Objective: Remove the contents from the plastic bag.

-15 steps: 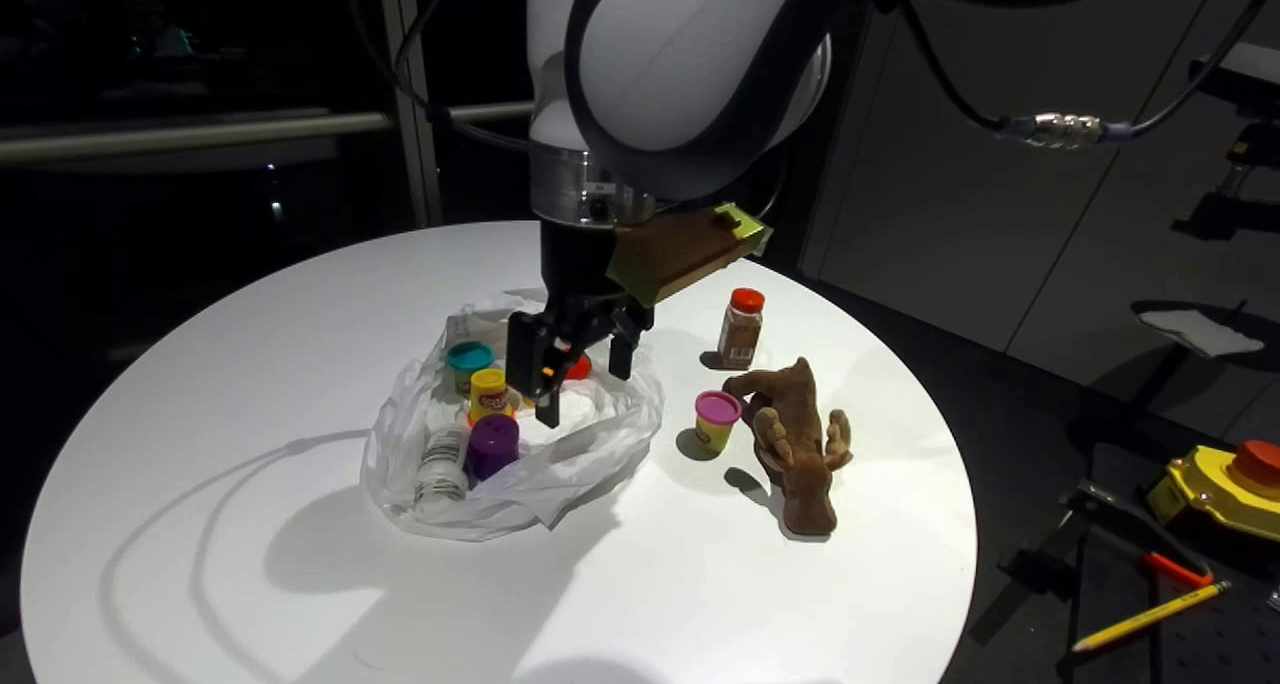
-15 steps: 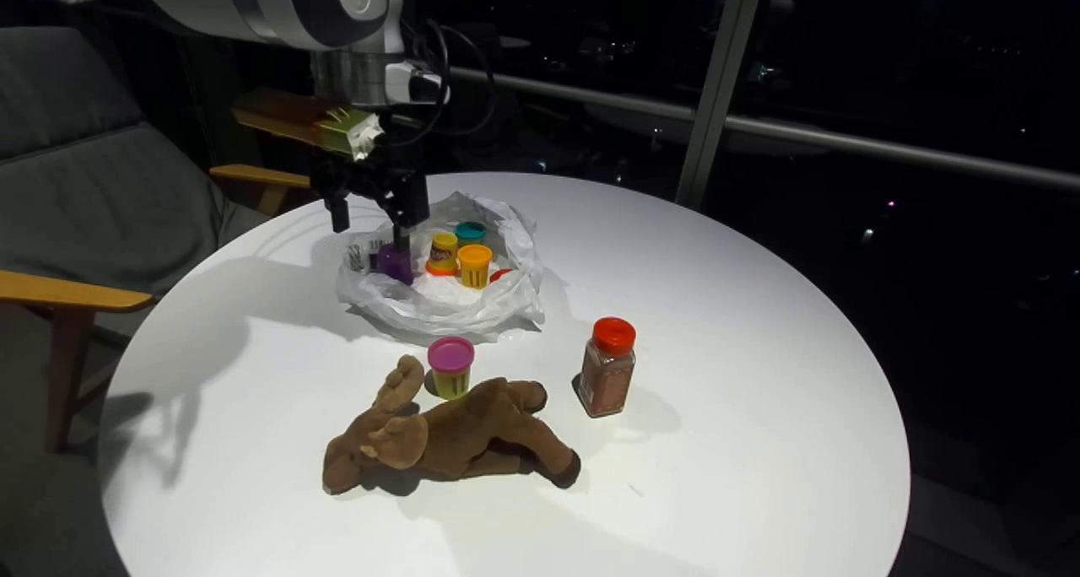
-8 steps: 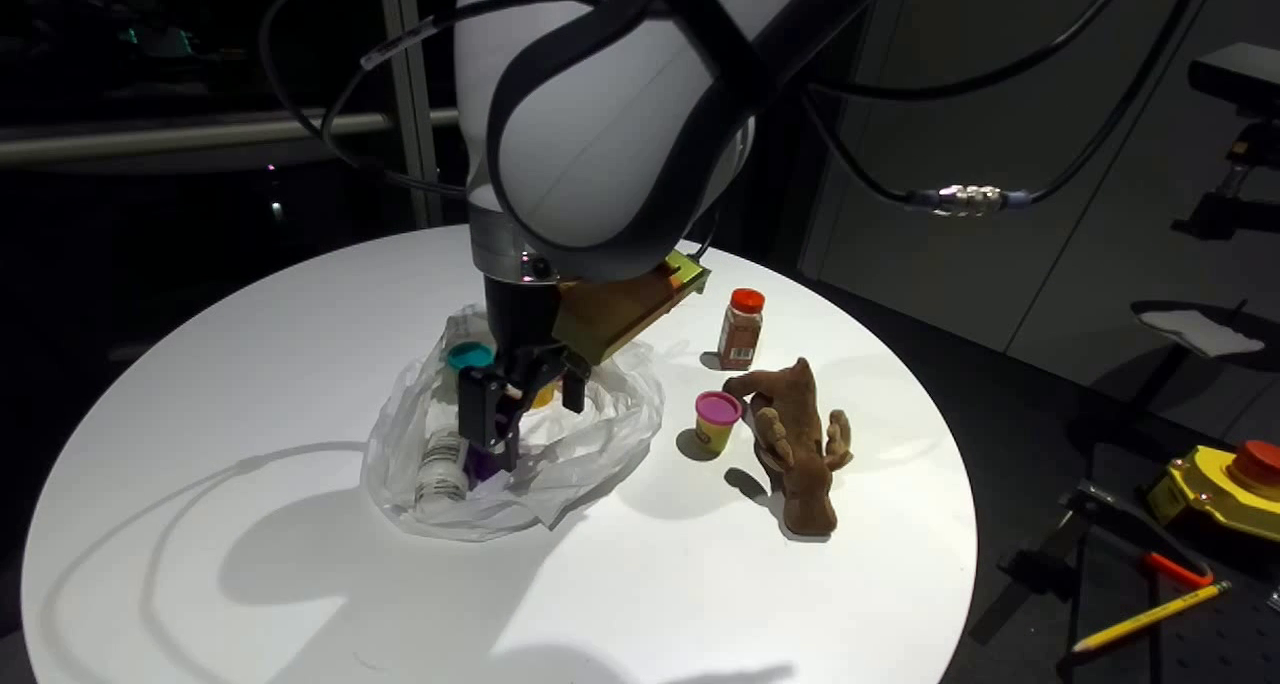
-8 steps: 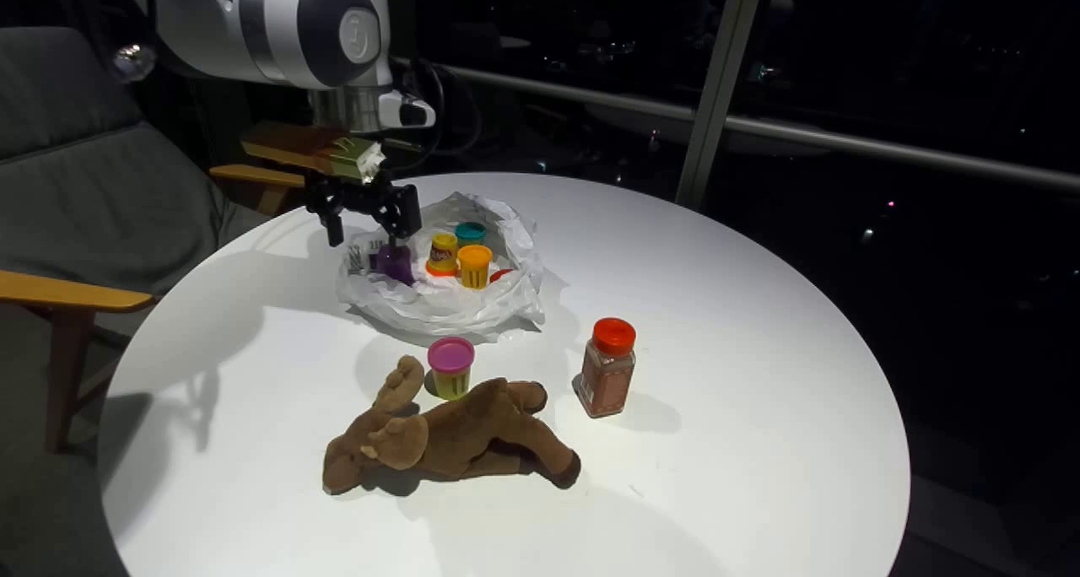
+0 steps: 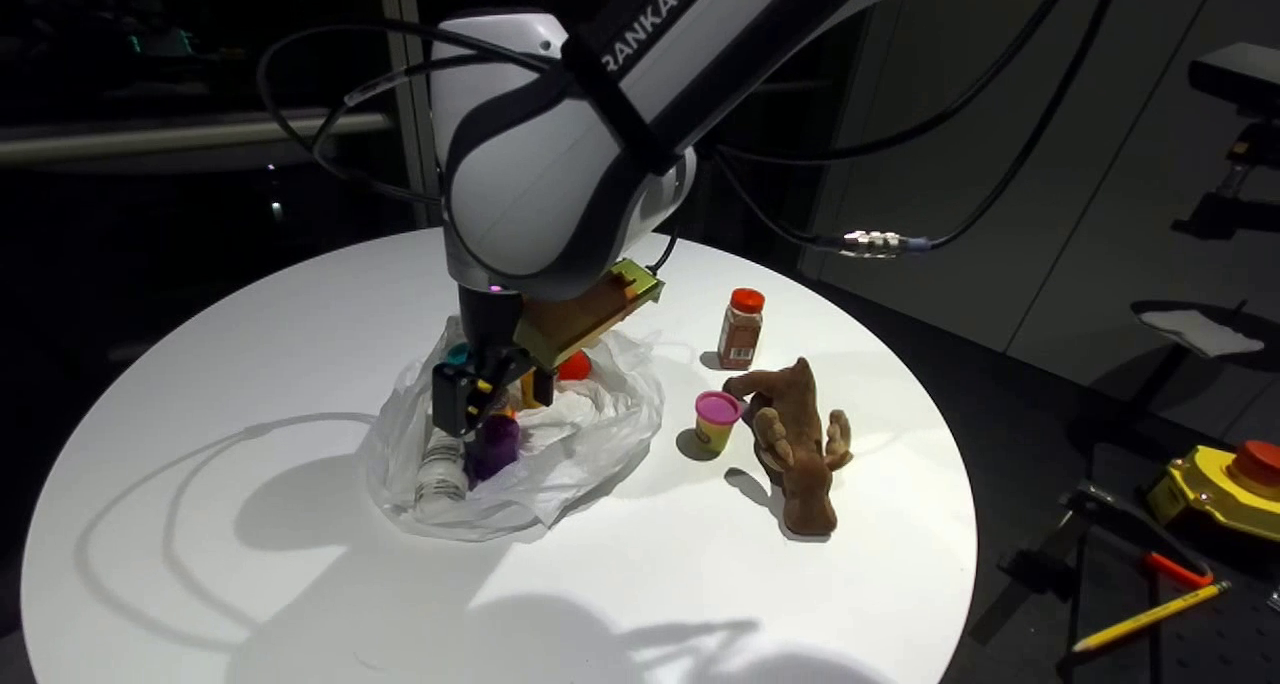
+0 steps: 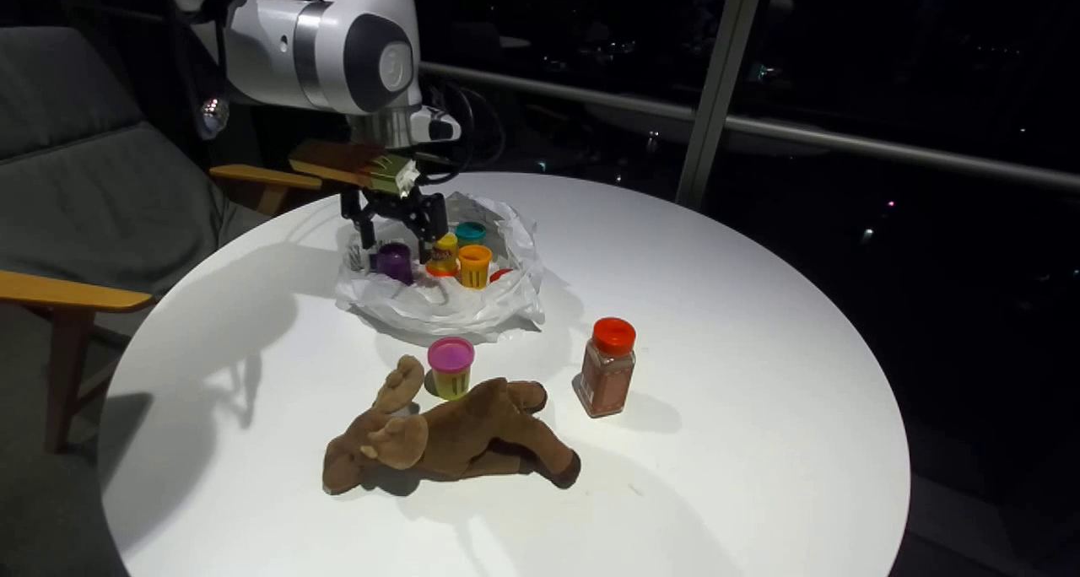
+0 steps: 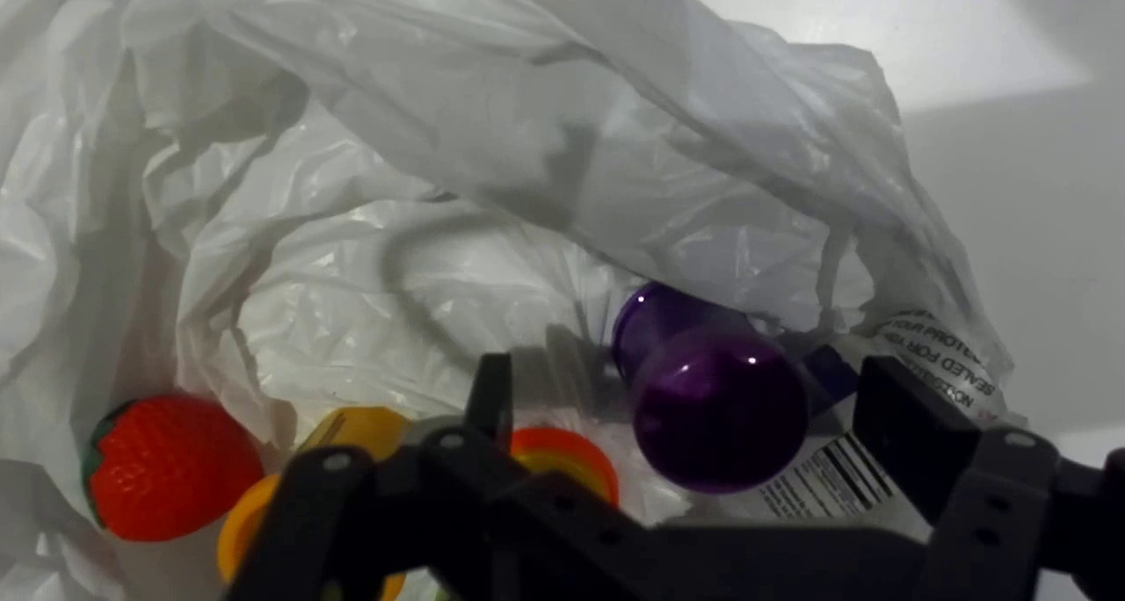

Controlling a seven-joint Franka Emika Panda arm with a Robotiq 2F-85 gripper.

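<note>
The whitish plastic bag [image 6: 413,314] lies spread with its mouth up on the round white table. Inside it, a purple cup [image 7: 721,416] shows in the wrist view, close to a white printed bottle [image 5: 441,469]. A yellow cup [image 6: 445,246] with an orange-red lid, an orange cup [image 6: 475,267], a teal-lidded cup [image 6: 470,233] and a red strawberry [image 7: 171,467] share the bag. My gripper [image 7: 690,381] is open above the bag, one finger to each side of the purple cup, holding nothing. Whether the fingers touch it I cannot tell.
Outside the bag stand a pink-lidded cup [image 6: 450,368] and a red-topped jar [image 6: 608,370]; a brown plush moose [image 6: 456,438] lies beside them. A grey chair [image 6: 93,155] with wooden arms is close to the table edge. Crumpled film [image 7: 562,135] rises around the purple cup.
Open throughout, the gripper has come down and shifted across the bag until it straddles the purple cup. The bag, the items in it and those on the table look unmoved.
</note>
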